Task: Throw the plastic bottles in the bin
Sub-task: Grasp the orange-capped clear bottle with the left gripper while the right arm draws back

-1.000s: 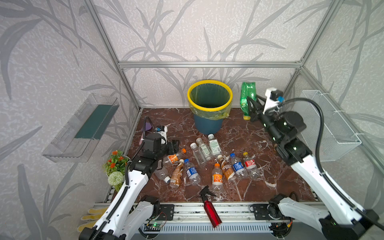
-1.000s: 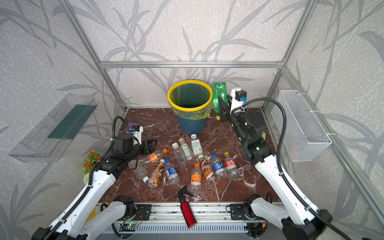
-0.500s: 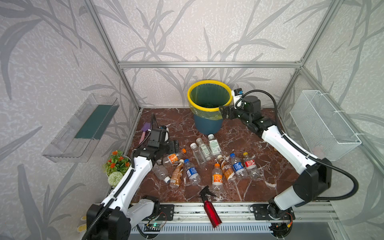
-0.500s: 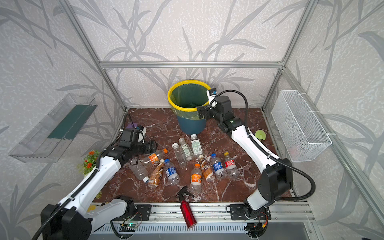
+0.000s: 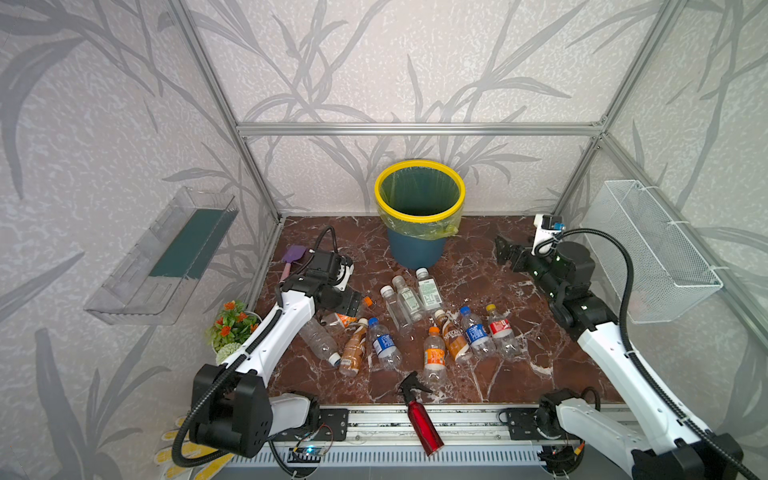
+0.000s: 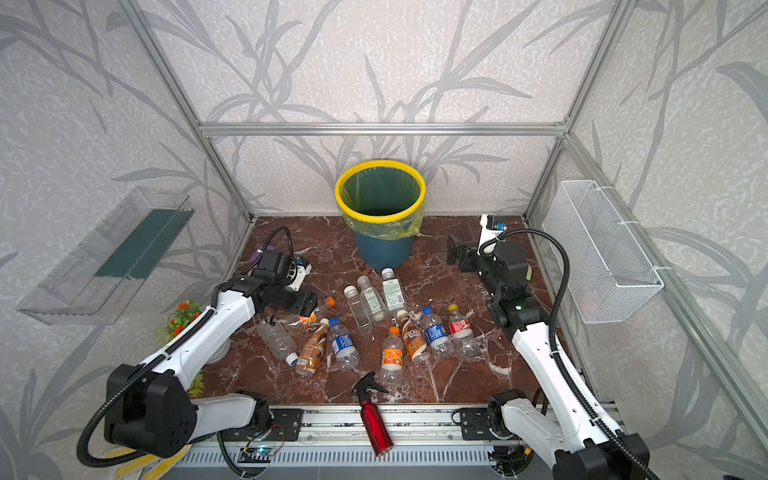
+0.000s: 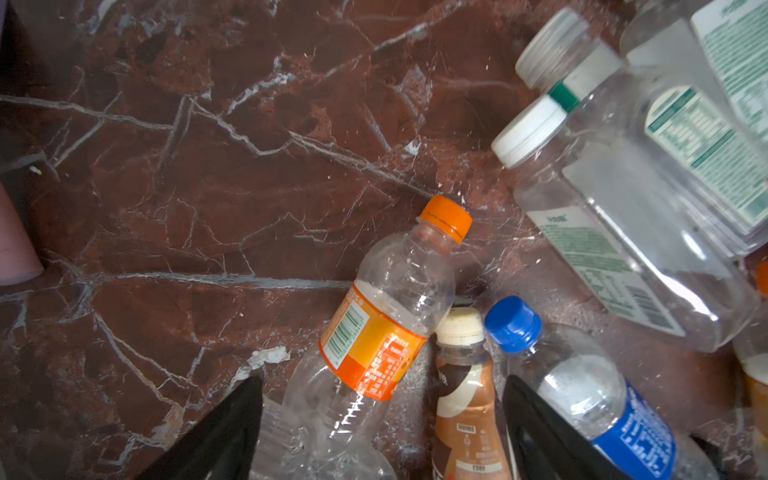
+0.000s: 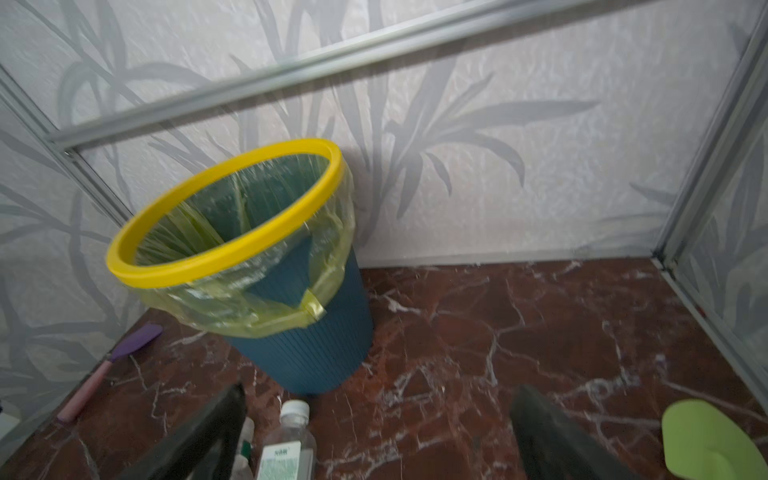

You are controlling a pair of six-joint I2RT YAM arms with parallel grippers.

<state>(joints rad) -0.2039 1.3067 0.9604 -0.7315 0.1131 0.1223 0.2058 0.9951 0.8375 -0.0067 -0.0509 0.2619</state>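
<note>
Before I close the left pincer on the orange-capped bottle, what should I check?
1. The left pincer is open: ok, jaws stand wide.
2. The orange-capped bottle lies between the jaws: ok.
3. Only that bottle is in the gap: not ok. The brown bottle lies there too, and the blue-capped bottle sits partly under one jaw.
4. The right pincer is empty: ok, open with nothing between its jaws.
5. The mouth of the bin is unobstructed: ok.

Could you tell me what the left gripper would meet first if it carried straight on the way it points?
The left gripper would most likely meet the orange-capped bottle lying between its open fingers.
</note>
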